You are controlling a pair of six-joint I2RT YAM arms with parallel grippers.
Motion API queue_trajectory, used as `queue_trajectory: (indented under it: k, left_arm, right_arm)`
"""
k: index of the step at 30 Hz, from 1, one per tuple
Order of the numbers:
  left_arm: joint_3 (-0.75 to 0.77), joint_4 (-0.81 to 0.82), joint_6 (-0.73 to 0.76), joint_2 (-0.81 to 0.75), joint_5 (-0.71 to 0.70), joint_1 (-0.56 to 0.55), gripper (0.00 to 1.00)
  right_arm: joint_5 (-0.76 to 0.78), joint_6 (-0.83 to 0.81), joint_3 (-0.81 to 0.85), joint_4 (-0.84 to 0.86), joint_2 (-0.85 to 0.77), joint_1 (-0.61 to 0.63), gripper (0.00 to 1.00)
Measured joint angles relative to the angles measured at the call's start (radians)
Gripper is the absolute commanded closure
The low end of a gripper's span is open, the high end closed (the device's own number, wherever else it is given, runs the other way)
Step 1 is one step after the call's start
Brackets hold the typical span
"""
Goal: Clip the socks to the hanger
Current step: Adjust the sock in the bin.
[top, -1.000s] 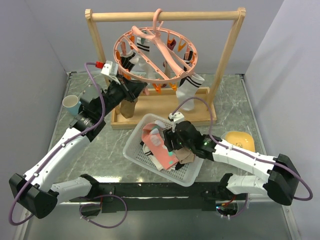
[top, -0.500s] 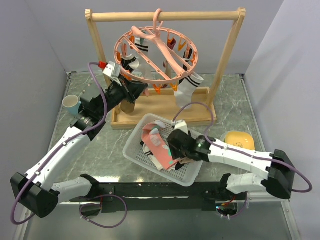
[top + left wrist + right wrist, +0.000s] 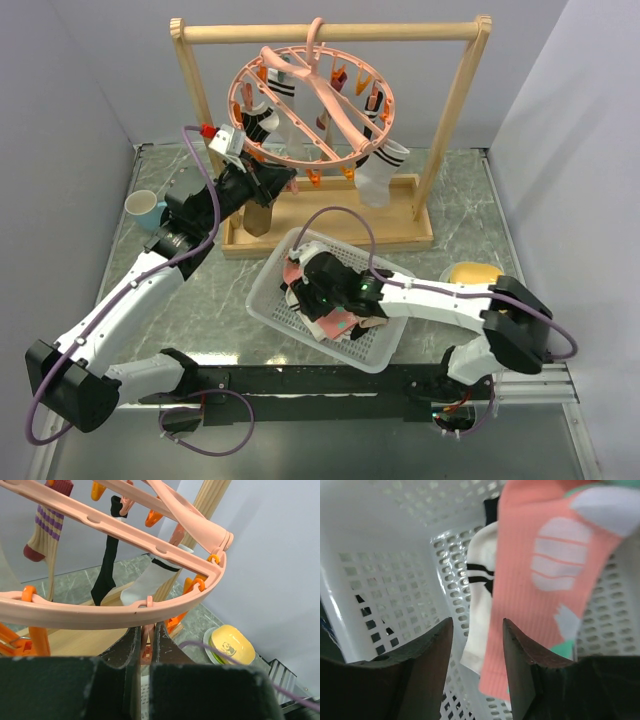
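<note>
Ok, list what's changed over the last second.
The right end effector swept left across the basket, from its right side to above the pink sock. Its jaws narrowed a little but are open and empty. The left end effector stayed shut on a clip at the hanger's near rim, barely shifting. Hanger and basket stayed put.

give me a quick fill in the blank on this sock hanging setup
1. The hanger hangs from a ____ rack.
2. The left fingers pinch a pink ____ under the hanger's ring.
3. The right fingers are open above a pink sock in a white ____.
4. The dish near the right arm is ____.
Missing words: wooden; clip; basket; yellow
</note>
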Motion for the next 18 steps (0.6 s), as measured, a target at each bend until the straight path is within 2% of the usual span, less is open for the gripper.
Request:
queue_trajectory:
  k: [8, 18]
  left_arm:
    - [-0.007, 0.003, 0.003, -0.015, 0.0, 0.0, 0.99]
    - [-0.012, 0.002, 0.022, -0.056, -0.001, 0.003, 0.99]
  right_arm:
    - [-0.109, -0.029, -0.002, 0.024, 0.063, 0.001, 0.43]
    - [-0.192, -0.031, -0.005, 0.042, 0.15, 0.002, 0.5]
